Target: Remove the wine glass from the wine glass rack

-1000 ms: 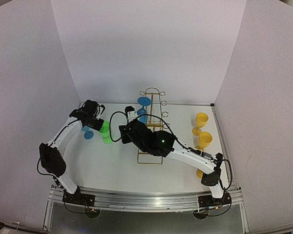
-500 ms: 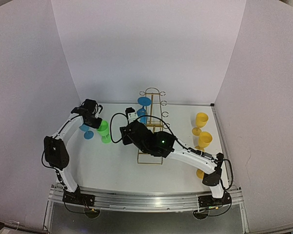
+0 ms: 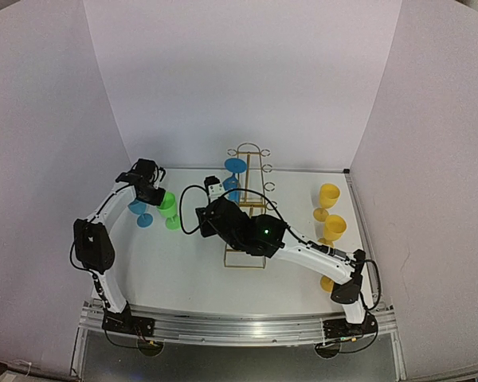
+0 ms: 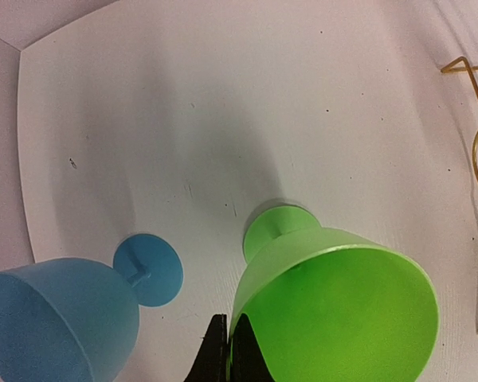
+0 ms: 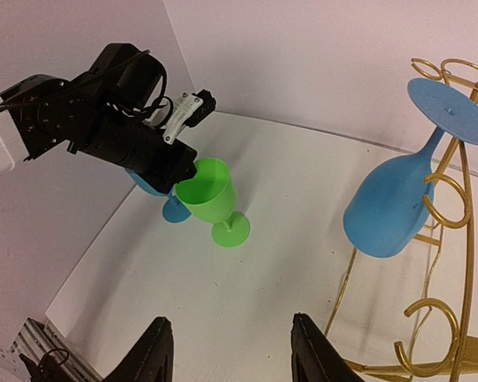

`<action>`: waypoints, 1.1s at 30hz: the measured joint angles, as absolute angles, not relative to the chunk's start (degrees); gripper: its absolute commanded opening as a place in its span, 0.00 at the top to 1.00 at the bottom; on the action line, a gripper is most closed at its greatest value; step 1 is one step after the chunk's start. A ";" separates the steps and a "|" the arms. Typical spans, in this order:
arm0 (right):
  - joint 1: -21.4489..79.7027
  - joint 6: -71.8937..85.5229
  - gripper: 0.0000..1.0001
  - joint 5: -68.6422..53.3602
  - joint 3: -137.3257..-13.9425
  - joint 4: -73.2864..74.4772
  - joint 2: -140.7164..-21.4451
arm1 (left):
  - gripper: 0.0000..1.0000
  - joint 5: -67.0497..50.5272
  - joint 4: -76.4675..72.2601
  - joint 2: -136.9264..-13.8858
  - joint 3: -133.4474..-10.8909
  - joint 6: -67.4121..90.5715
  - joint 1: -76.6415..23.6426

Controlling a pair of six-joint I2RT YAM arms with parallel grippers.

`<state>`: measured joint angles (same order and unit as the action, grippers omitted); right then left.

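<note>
One blue wine glass (image 5: 386,215) hangs bowl-down on the gold rack (image 5: 422,305), its stem caught in a side loop and its foot resting on top, near the far end of the frame. The right pincer (image 5: 229,320) is spread wide and empty, short of that glass and low beside the rack. The left pincer (image 4: 229,326) is pinching the rim of a green glass (image 4: 334,302), whose foot looks to be on or just above the desk (image 4: 223,119), just beside a standing blue glass (image 4: 56,318). Several yellow glasses (image 3: 328,195) stand well apart at the right side. The step in hand is probably setting the green glass down. To do it well, I would bring the foot flat onto the desk before parting the fingers, since the bowl looks slightly tilted, and then lift straight up so the rim is not dragged toward its blue neighbour. For the hanging glass, the right arm should close on the bowl or stem and slide it outward along the loop's opening rather than pull down, or the light wire frame may tip.
</note>
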<state>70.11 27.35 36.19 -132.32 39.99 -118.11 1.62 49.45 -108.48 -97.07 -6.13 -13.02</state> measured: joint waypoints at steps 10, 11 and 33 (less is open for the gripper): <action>70.11 26.96 0.52 36.23 -132.20 39.90 -117.63 | 0.52 1.51 49.45 -109.25 -97.86 -6.67 -13.04; 70.11 26.87 0.51 36.23 -132.20 39.90 -117.62 | 0.51 1.50 49.45 -109.25 -97.86 -6.73 -13.04; 51.45 29.17 0.54 26.72 -134.65 39.61 -113.67 | 0.38 -20.53 44.80 -92.95 -100.30 -6.16 -13.66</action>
<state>51.45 29.17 26.72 -134.65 39.61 -113.67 -20.53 44.80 -92.95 -100.30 -6.16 -13.66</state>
